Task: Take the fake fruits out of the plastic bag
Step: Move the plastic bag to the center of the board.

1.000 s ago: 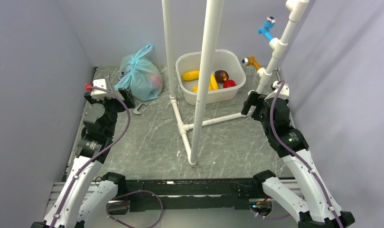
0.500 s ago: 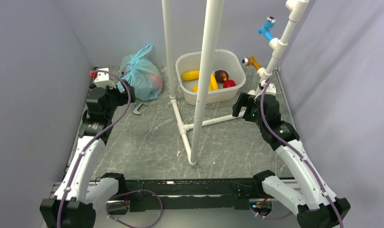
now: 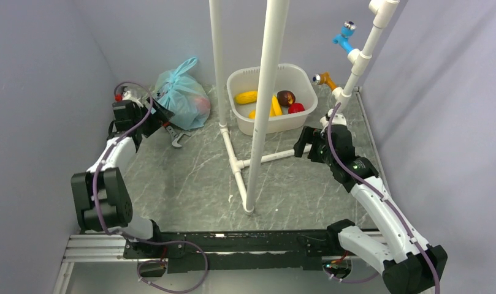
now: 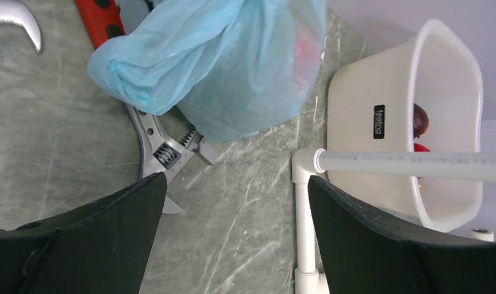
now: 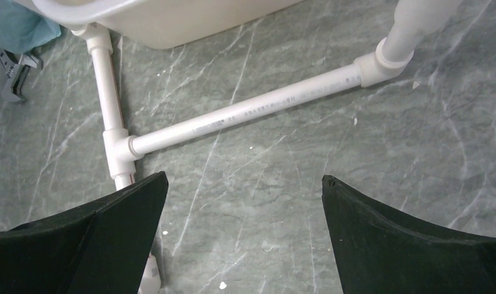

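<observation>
The light blue plastic bag [image 3: 183,98] lies tied at the back left; a red fruit [image 3: 202,105] shows faintly through its side. In the left wrist view the bag [image 4: 233,67] fills the top, with the red blur [image 4: 303,46] inside it. My left gripper [image 3: 161,118] is open and empty, just in front of the bag and over the wrench; its jaws [image 4: 237,177] stand wide apart. My right gripper [image 3: 300,142] is open and empty, well above the table in front of the tub; in its wrist view [image 5: 244,176] only table lies between the jaws.
A white tub [image 3: 276,124] at the back centre holds a yellow lemon [image 3: 246,97], a banana [image 3: 275,106], a dark fruit [image 3: 286,97] and a red fruit [image 3: 296,108]. A red-handled wrench [image 4: 162,150] lies partly under the bag. White PVC posts [image 3: 259,104] and floor pipes [image 5: 245,113] cross the middle.
My left gripper has moved down beside the bag. My right gripper has moved left and lower, toward the floor pipe. Both stay open.
</observation>
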`<state>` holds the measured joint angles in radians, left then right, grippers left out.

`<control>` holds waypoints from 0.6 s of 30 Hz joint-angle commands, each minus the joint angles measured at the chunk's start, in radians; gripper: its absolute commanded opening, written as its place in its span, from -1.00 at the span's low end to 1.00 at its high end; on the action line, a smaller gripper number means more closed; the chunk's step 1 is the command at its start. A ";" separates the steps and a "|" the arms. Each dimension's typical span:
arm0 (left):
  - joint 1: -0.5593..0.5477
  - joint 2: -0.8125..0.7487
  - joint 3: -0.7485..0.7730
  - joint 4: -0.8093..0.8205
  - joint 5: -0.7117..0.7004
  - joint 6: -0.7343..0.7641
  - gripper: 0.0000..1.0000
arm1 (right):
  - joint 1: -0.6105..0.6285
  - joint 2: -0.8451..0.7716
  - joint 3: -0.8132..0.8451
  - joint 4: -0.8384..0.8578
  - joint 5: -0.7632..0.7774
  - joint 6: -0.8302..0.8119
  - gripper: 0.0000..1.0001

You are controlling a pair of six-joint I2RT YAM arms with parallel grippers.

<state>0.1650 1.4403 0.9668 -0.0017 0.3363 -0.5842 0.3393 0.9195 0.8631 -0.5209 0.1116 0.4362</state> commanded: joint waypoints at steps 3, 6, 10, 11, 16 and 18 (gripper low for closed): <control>0.014 0.127 0.084 0.131 0.099 -0.163 0.88 | 0.002 0.031 0.003 0.015 0.005 0.074 1.00; 0.014 0.213 0.109 0.211 0.127 -0.221 0.96 | 0.001 0.060 0.024 -0.018 0.004 0.075 1.00; 0.016 0.317 0.157 0.279 0.135 -0.255 0.99 | 0.001 0.067 0.031 -0.043 -0.004 0.070 0.99; 0.014 0.332 0.172 0.275 0.126 -0.244 0.99 | 0.002 0.061 0.027 -0.040 -0.013 0.070 1.00; 0.001 0.356 0.188 0.217 -0.035 -0.179 0.99 | 0.002 0.031 0.007 -0.023 -0.040 0.071 0.99; 0.000 0.371 0.179 0.264 -0.045 -0.171 0.99 | 0.002 0.035 0.020 -0.029 -0.035 0.071 0.99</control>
<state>0.1734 1.8019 1.1221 0.1795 0.3702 -0.7891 0.3393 0.9745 0.8528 -0.5526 0.0906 0.4946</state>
